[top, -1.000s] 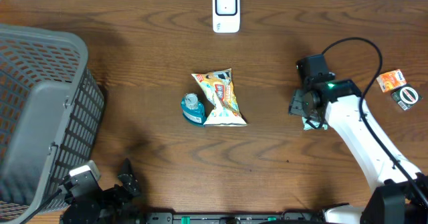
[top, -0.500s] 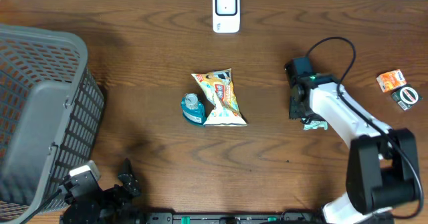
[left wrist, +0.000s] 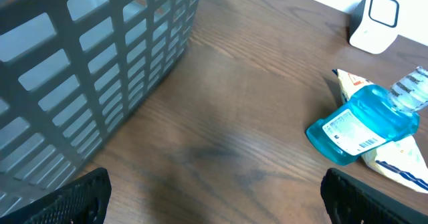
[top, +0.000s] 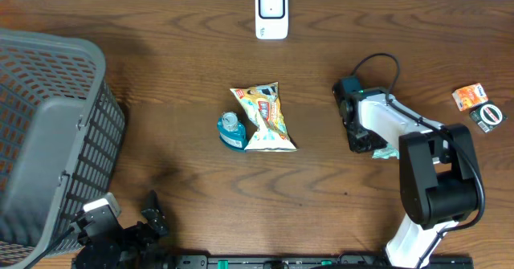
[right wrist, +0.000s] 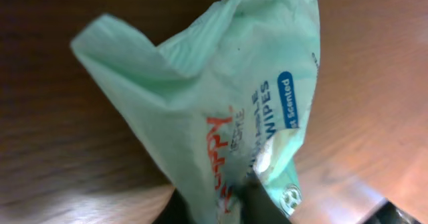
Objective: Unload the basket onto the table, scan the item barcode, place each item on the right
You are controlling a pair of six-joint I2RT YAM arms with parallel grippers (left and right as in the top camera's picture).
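My right gripper (top: 363, 137) is shut on a pale green wipes packet (right wrist: 221, 110); the packet bunches up between its dark fingers (right wrist: 264, 200) in the right wrist view. From overhead only a corner of the packet (top: 388, 152) shows beside the arm, at table level right of centre. No barcode shows on it. The white scanner (top: 271, 13) stands at the back middle edge, well away from the packet. My left gripper (left wrist: 214, 204) rests open at the front left, nothing between its fingers (left wrist: 73, 197).
A snack bag (top: 265, 118) and a blue bottle (top: 230, 131) lie mid-table; the bottle's barcode label (left wrist: 351, 132) faces the left wrist camera. A grey basket (top: 48, 132) fills the left side. An orange packet (top: 470, 97) and a tape roll (top: 487, 116) lie far right.
The right arm has swung in over the wipes packet and its jaws have closed on it. The left arm has not moved.
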